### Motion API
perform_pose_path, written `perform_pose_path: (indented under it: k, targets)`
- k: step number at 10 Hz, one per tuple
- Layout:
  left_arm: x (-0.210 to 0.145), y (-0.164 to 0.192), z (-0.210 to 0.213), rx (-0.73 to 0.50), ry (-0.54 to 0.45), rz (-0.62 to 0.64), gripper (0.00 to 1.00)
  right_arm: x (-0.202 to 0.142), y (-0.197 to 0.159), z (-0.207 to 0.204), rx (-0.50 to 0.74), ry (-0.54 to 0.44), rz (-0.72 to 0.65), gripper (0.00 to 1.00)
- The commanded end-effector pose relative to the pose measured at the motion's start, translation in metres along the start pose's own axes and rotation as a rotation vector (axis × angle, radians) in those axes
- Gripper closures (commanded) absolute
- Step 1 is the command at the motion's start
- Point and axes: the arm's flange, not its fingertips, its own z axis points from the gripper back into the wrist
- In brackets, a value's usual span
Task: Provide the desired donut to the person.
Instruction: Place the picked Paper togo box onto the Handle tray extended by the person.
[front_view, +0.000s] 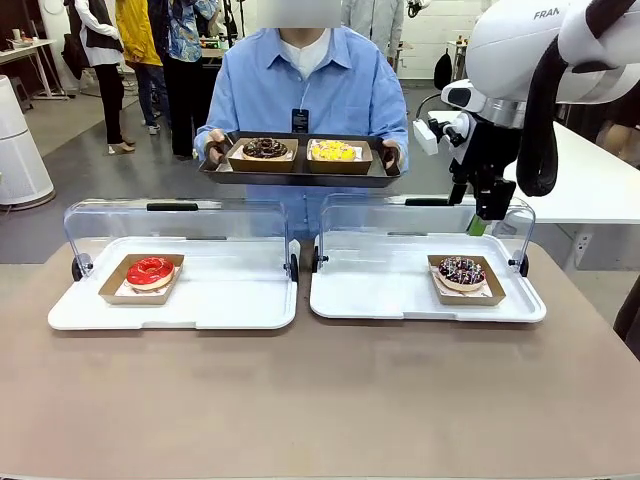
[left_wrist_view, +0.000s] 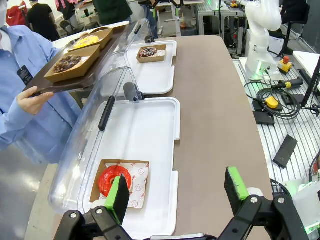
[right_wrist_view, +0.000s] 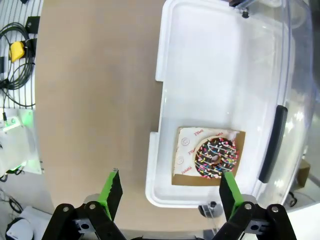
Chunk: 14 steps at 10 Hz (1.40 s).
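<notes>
Table (front_view: 320, 400) surface, brown, serves as the reference. At its far edge stands the person (front_view: 300, 90) in a light blue shirt, both hands gripping a dark tray (front_view: 300, 176) held above that edge. On the dark tray sit two cardboard boats: a chocolate donut (front_view: 265, 148) toward the table's left end, a yellow donut (front_view: 333, 150) toward its right end. On the table rest two white trays with clear lids raised. The left white tray (front_view: 200, 310) carries a red donut (front_view: 150, 271) near its left end. The right white tray (front_view: 380, 300) carries a sprinkled chocolate donut (front_view: 462, 271) near its right end. The right gripper (right_wrist_view: 167, 190) hangs above the table over the sprinkled chocolate donut, fingers apart, holding nothing. The left gripper (left_wrist_view: 177, 190) hangs above the table's left end near the red donut, fingers apart, holding nothing.
</notes>
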Motion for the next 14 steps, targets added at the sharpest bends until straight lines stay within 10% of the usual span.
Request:
perform_pose_path:
  k: [1,3,6,9,11,14]
  targets:
    - [0.002,-0.001,0.0,0.004,-0.015,-0.009,0.0,0.0,0.0,0.001,0.005,0.019,-0.001,0.0]
    - [0.002,-0.001,0.0,0.004,-0.015,-0.009,0.0,0.0,0.0,0.0,0.0,0.0,0.0,0.0]
    - [0.002,-0.001,0.0,0.004,-0.015,-0.009,0.0,-0.028,-0.016,0.03,0.475,-0.712,0.11,0.0]
    - [0.002,-0.001,0.0,0.004,-0.015,-0.009,0.0,-0.054,-0.036,0.028,0.593,-1.181,0.099,0.0]
    - [0.002,-0.001,0.0,0.004,-0.015,-0.009,0.0,-0.083,-0.046,0.008,0.483,-1.359,0.059,0.0]
    - [0.002,-0.001,0.0,0.004,-0.015,-0.009,0.0,-0.147,-0.027,-0.039,0.201,-1.374,-0.299,0.0]
